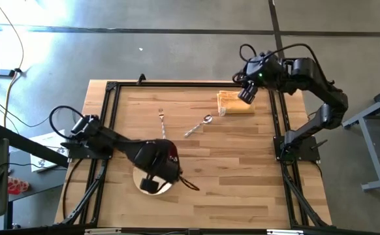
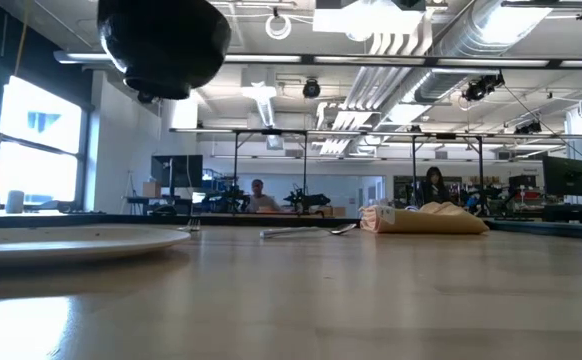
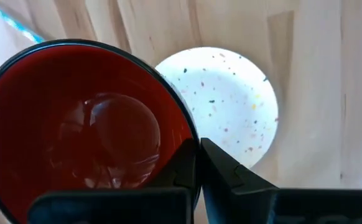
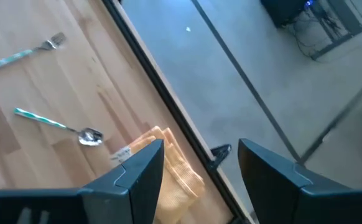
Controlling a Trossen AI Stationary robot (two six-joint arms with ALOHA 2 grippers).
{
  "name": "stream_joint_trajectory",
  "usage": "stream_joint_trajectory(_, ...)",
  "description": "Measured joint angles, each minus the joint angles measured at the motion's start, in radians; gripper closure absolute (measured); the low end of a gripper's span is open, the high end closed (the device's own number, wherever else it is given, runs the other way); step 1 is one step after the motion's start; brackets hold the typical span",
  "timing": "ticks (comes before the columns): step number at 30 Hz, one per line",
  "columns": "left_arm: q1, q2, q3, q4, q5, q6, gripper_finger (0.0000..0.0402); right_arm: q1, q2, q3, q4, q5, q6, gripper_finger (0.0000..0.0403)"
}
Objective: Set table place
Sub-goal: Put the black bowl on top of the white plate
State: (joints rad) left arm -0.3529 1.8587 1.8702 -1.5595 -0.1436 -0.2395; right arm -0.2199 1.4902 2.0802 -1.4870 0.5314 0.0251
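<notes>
I'm holding the glossy red bowl (image 3: 84,127) by its rim in the left gripper (image 3: 196,165), hovering over the round cream speckled plate (image 3: 231,102) on the pale wooden table (image 1: 242,183). The right gripper (image 4: 199,165) is hanging wide above the folded yellow cloth (image 1: 234,103). The thin silver fork (image 1: 161,123) and silver spoon (image 1: 198,125) are lying mid-table.

Plate (image 1: 140,186) sat near table's (image 1: 242,189) front-left, with the bowl (image 1: 171,155) held above its far-right edge by the left gripper (image 1: 152,185). Fork (image 1: 162,123) lay behind them, spoon (image 1: 198,125) just right of fork. Cloth (image 1: 234,103) sat at back-right, under the right gripper (image 1: 246,95).
</notes>
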Motion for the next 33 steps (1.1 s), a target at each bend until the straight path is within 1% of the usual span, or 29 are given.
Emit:
stream_joint_trajectory(7,-0.104,0.003,0.0,0.032,-0.051,-0.213,0.0401,-0.006,0.0,0.0,0.023,-0.071,-0.058,0.0206)
stream_joint_trajectory(11,-0.135,0.009,0.0,0.067,-0.083,-0.266,0.0401,-0.005,0.0,0.0,0.008,-0.12,-0.059,0.0206)
stream_joint_trajectory(15,-0.15,0.027,0.0,0.063,-0.057,-0.32,0.0401,0.004,0.0,-0.001,-0.021,-0.148,-0.04,0.0206)
stream_joint_trajectory(19,-0.187,0.059,0.0,0.071,-0.037,-0.411,0.0401,0.017,0.0,-0.001,-0.036,-0.155,-0.002,0.0206)
stream_joint_trajectory(23,-0.233,0.1,0.0,0.091,-0.026,-0.559,0.0401,0.033,0.0,-0.001,-0.035,-0.168,0.02,0.0206)
stream_joint_trajectory(26,-0.258,0.134,0.0,0.094,-0.037,-0.718,0.0401,0.053,0.0,-0.001,-0.035,-0.17,0.041,0.0206)
stream_joint_trajectory(28,-0.265,0.155,0.0,0.107,-0.062,-0.804,0.0401,0.068,0.0,-0.001,-0.035,-0.172,0.048,0.0206)
stream_joint_trajectory(29,-0.266,0.164,0.0,0.103,-0.091,-0.833,0.0401,0.076,0.0,-0.001,-0.035,-0.173,0.049,0.0206)
stream_joint_trajectory(31,-0.259,0.178,0.0,0.087,-0.133,-0.875,0.0401,0.091,0.0,-0.001,-0.031,-0.173,0.045,0.0206)
stream_joint_trajectory(33,-0.239,0.183,0.0,0.081,-0.152,-0.906,0.0401,0.102,0.0,-0.001,-0.021,-0.173,0.032,0.0206)
